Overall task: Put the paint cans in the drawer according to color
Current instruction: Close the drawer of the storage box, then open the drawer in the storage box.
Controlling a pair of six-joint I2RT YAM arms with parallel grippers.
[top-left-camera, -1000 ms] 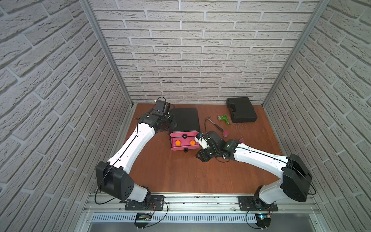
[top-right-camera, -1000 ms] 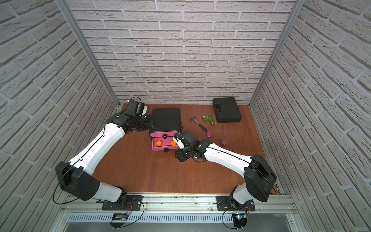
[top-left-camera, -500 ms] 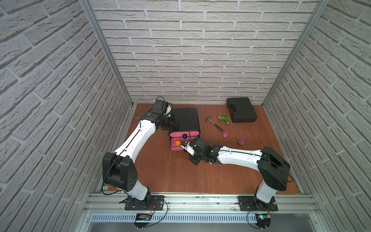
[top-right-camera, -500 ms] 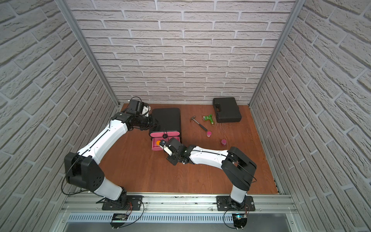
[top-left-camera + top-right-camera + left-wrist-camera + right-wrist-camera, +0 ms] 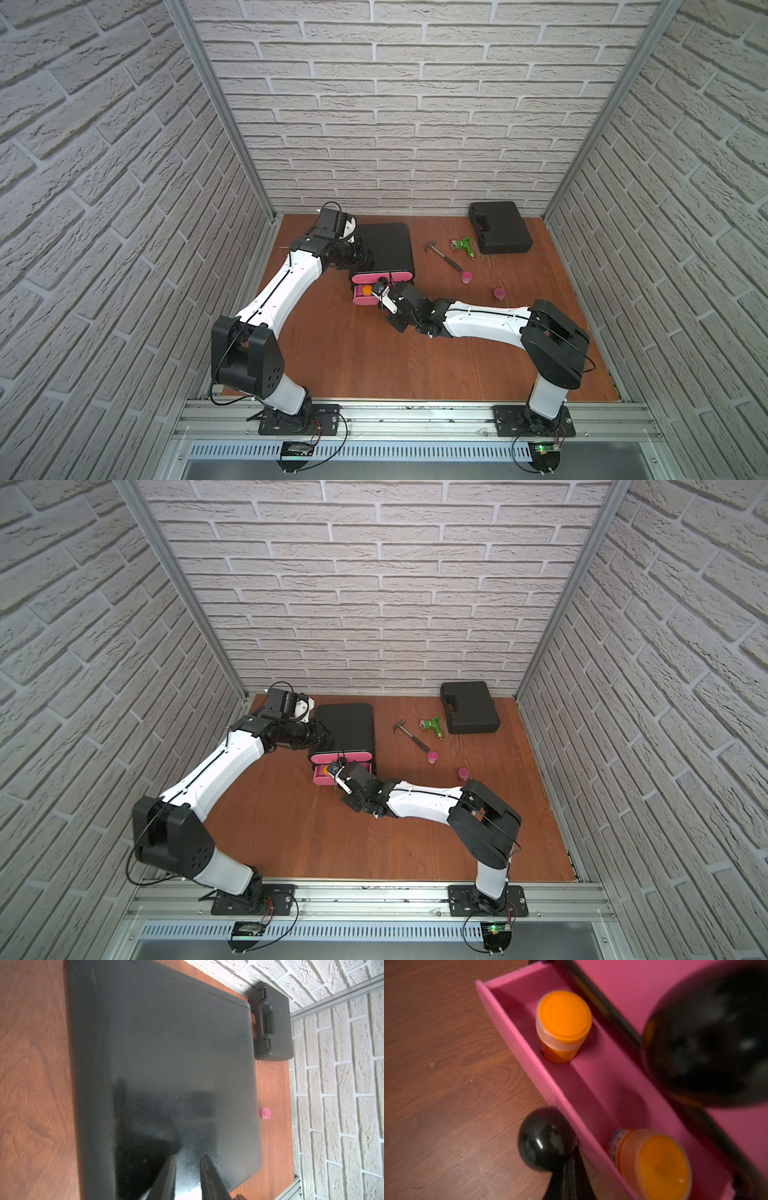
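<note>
- Two orange jars (image 5: 563, 1024) are sitting in the pink drawer (image 5: 591, 1088), which is hanging partly open under a shut pink front (image 5: 643, 991). The second one (image 5: 652, 1165) is standing further along.
- The right gripper (image 5: 569, 1167) is parking right at that drawer's black knob (image 5: 546, 1145), fingers pressed together and touching it.
- The left gripper (image 5: 189, 1159) is resting its tips against the black chest (image 5: 166, 1053), fingers slightly apart and pinching nothing.
- Two pink jars (image 5: 466, 277) are standing on the wooden table (image 5: 374, 365), well apart from the chest. One is sitting just beside the hammer (image 5: 442, 254), the other one (image 5: 498, 294) nearer the right arm.
- A green drill (image 5: 464, 246) and a black case (image 5: 500, 232) are lying near the back wall.
</note>
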